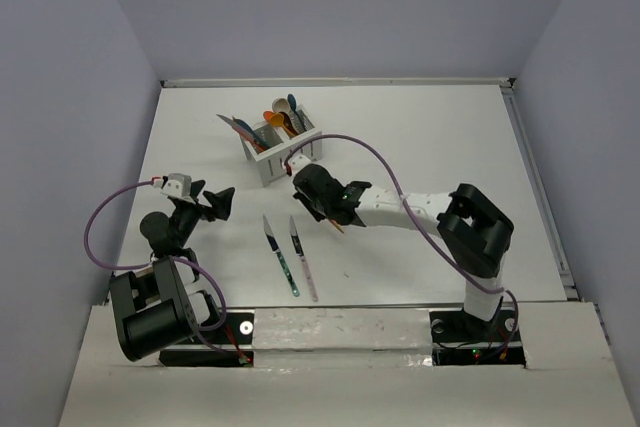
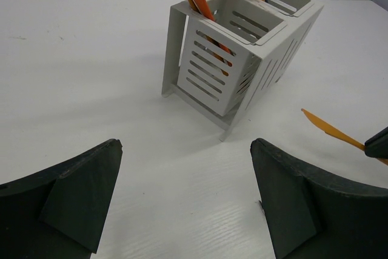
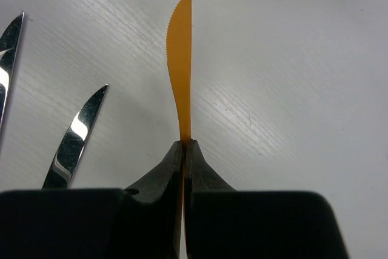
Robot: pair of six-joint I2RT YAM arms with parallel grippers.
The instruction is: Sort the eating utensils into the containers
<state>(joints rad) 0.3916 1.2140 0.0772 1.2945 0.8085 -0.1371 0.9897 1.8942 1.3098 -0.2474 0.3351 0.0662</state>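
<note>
Right gripper (image 3: pixel 183 147) has its two fingers pinched flat against the orange knife (image 3: pixel 180 71), clamped near the middle. The serrated blade sticks straight out ahead of the jaws. I'd say that grip is deliberate: with the blade hanging free, the knife can go down into a compartment without the fingers meeting the rim.

From above, that knife is off the table, in the air just in front of the white caddy (image 1: pixel 272 165) on its near side. From the left wrist view the orange tip (image 2: pixel 327 127) pokes in from the right, short of the caddy's slotted wall (image 2: pixel 209 74).

Left gripper (image 2: pixel 185 171) is holding nothing. Its fingers are spread wide apart, aimed at the caddy's near corner and well back from it. I read that as parked clear so the right arm has the approach to itself.

The caddy already carries a bunch of utensils (image 1: pixel 281 118): orange and blue handles, spoon bowls sticking up, and some flat pieces leaning out toward its left end. I can't tell from here which compartment takes which kind.

Two silver-bladed knives lie on the table further out from the caddy, side by side: the teal-handled one (image 1: pixel 282 255) and the pink-handled one (image 1: pixel 303 259). They haven't been sorted yet. My call is late in the job, with the orange knife due to be carried over the caddy.
</note>
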